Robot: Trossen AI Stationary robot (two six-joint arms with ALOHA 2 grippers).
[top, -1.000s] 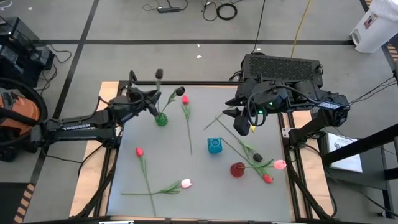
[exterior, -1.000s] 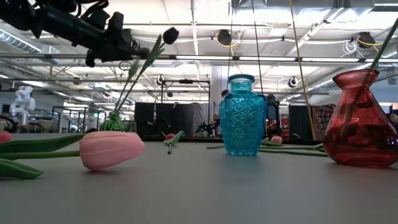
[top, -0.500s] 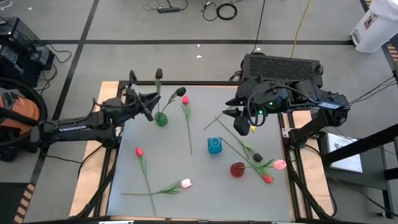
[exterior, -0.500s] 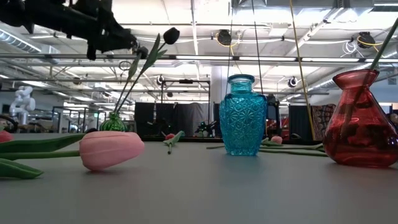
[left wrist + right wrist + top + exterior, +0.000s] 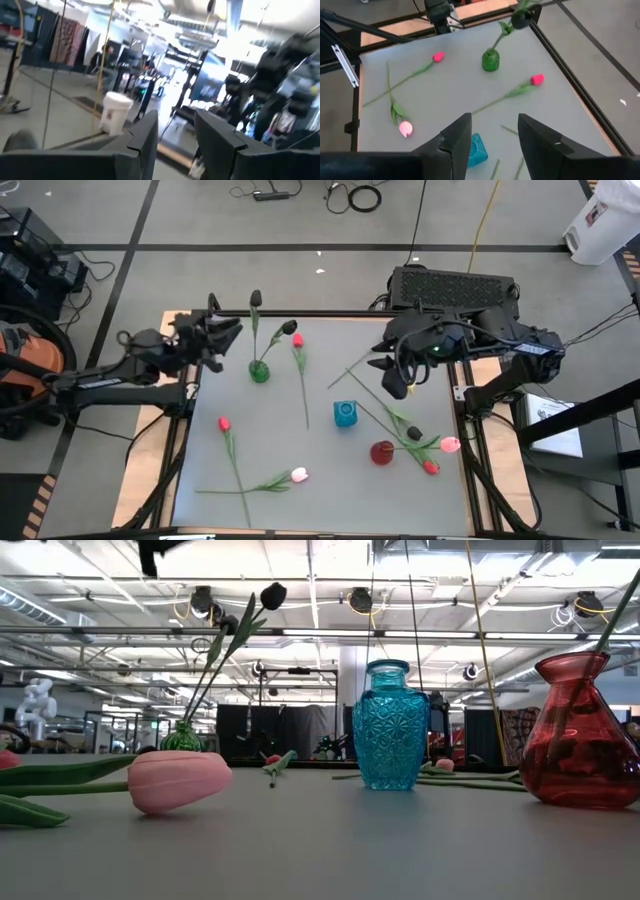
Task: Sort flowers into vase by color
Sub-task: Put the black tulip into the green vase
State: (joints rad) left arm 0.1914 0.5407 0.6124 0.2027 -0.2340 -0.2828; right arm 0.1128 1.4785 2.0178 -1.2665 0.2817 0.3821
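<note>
The flowers are thin-stemmed artificial tulips scattered over the pale, smooth counter (image 5: 200, 480). Two near-black buds (image 5: 256, 298) stand in the small round green vase (image 5: 259, 371) at the far left, and one stem leans out of the bulbous red glass vase (image 5: 382, 452) at the near right. A red tulip (image 5: 297, 340) lies beside the green vase, another red one (image 5: 224, 423) and a pink one (image 5: 299, 475) lie near left, and a pink, a red and a dark bud cluster right of the red vase. The faceted blue glass vase (image 5: 345, 414) sits mid-counter, seemingly empty.

The low view shows the blue vase's cut pattern, lost from above.

The left gripper (image 5: 222, 332) hovers at the counter's far-left edge, jaws parted and holding nothing. The right gripper (image 5: 394, 387) hangs over the far right, jaws likewise apart and empty.
</note>
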